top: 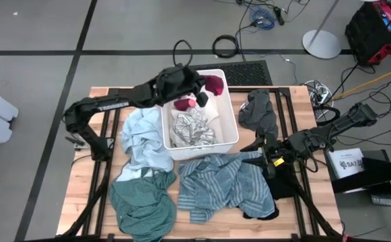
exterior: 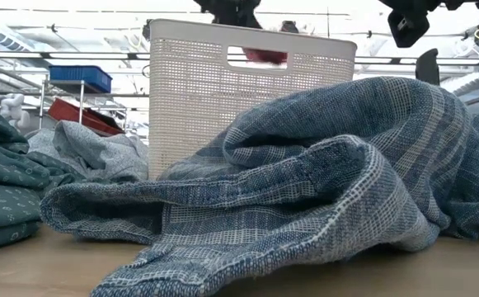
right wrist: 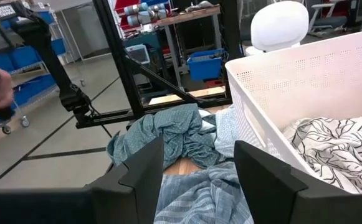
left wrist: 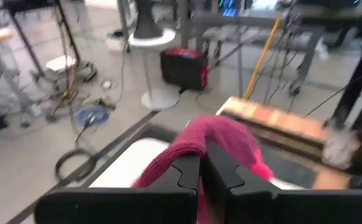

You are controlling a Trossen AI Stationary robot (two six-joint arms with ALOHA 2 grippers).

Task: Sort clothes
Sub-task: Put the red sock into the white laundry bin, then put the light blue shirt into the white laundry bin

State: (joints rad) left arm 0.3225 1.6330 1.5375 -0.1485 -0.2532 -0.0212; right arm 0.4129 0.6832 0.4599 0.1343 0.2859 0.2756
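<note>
the white bin stands at the table's back centre, its walls barring level approach; entry is from above only. over its back part the left gripper, clamped on the maroon piece, fills the air. the grey patterned piece covers the bin's front floor. left of the bin lie the light blue piece and the teal green piece; in front of it lies the blue-grey striped piece, heaped high in the low view. right of the bin lies the dark grey piece. the right gripper, fingers parted, sits over the black piece. bare wood shows along the table's right edge and at its back left corner.
</note>
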